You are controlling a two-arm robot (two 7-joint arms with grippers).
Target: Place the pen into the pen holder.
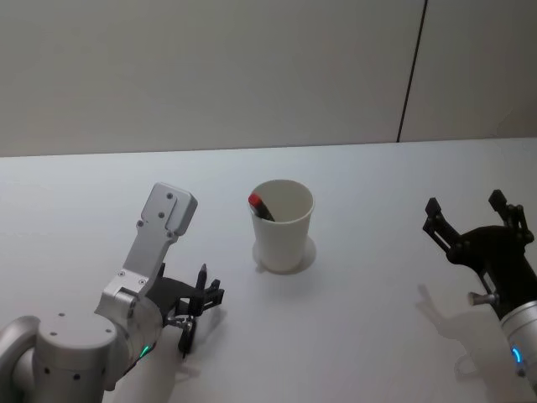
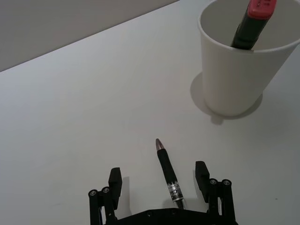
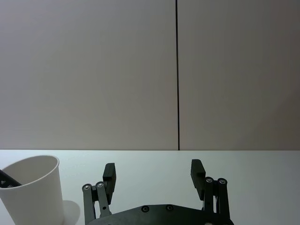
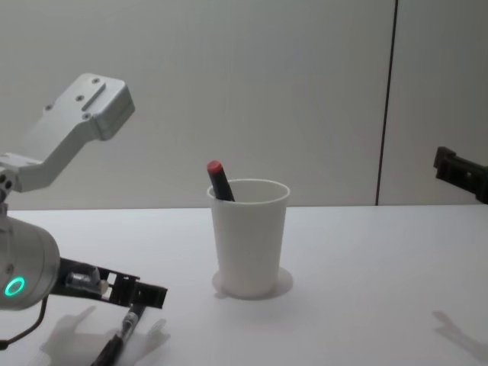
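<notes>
One loose pen (image 2: pixel 167 172): lies flat on the worktop (image 1: pixel 369 336), in front of the robot's left side and well apart from the cup; its tip points away from the wrist.
Left gripper (image 2: pixel 158 173): low over the worktop and straddling the pen; the fingers (image 2: pixel 115 180) are spread wide with a gap to the barrel on each side, so nothing is held yet.
Why so: with the barrel along the gap, the fingers look placed to close across it near the middle.
Pen holder (image 1: pixel 284 235): upright at mid-worktop, mouth open upward.
Red-capped pen (image 2: pixel 253 21): already inside, leaning on the rim on the left gripper's side, so the freer entry is probably past it.
Right gripper (image 3: pixel 153 169): raised off to the right, fingers wide apart and empty, seemingly parked clear of the work.
</notes>
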